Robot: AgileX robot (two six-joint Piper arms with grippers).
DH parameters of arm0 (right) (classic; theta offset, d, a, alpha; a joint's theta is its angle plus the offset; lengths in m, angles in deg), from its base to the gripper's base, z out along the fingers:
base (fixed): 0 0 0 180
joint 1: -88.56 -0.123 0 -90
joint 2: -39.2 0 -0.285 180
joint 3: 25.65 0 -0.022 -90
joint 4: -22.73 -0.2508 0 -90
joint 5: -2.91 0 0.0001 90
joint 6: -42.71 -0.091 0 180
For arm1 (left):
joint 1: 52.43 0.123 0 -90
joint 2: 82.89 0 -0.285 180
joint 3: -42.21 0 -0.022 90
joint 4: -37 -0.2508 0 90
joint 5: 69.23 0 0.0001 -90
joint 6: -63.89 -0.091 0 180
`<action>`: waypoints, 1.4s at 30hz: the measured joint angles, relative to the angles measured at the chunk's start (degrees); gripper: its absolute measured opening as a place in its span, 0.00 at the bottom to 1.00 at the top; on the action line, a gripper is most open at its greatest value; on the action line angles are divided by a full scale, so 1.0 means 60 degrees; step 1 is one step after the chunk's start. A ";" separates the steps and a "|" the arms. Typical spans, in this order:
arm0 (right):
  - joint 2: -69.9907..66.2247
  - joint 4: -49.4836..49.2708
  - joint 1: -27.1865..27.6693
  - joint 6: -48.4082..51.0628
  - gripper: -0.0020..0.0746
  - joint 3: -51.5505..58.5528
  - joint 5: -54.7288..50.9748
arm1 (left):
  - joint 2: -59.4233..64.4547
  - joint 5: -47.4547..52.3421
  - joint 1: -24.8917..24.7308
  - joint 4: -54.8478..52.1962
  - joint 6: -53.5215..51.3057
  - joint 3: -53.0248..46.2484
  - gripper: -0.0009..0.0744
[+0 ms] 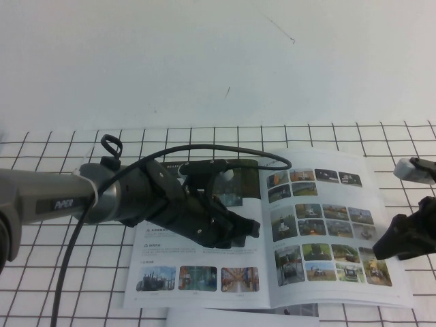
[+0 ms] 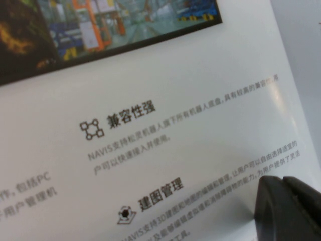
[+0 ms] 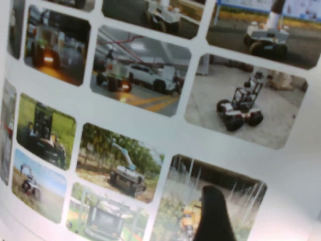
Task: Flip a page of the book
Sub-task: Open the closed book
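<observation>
Left gripper (image 1: 246,228): I saw it shut, pressing the book (image 1: 204,262) near its spine.
Right gripper (image 1: 383,251): at the page (image 1: 327,225) outer edge; I couldn't tell its fingers.

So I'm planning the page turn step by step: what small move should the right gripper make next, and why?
Probably ease the right gripper down onto the outer edge of the page to catch it. That page lies flat on the open book, and the gripper sits at its right edge with a fingertip over the photos. The left gripper rests over the left sheet near the spine.
</observation>
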 joint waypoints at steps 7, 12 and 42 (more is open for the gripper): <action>-0.0141 -0.0623 0.0000 0.0372 0.62 0.0000 -0.0499 | 0.0000 0.0000 0.0000 0.0023 0.0000 0.0000 0.01; -0.0160 -0.1264 -0.0019 0.0730 0.62 0.0000 -0.0838 | 0.0000 0.0000 0.0000 0.0023 0.0000 0.0000 0.01; 0.0606 -0.1592 -0.0019 0.0213 0.62 -0.2093 -0.3439 | 0.0015 0.0000 0.0000 0.0043 0.0025 0.0004 0.01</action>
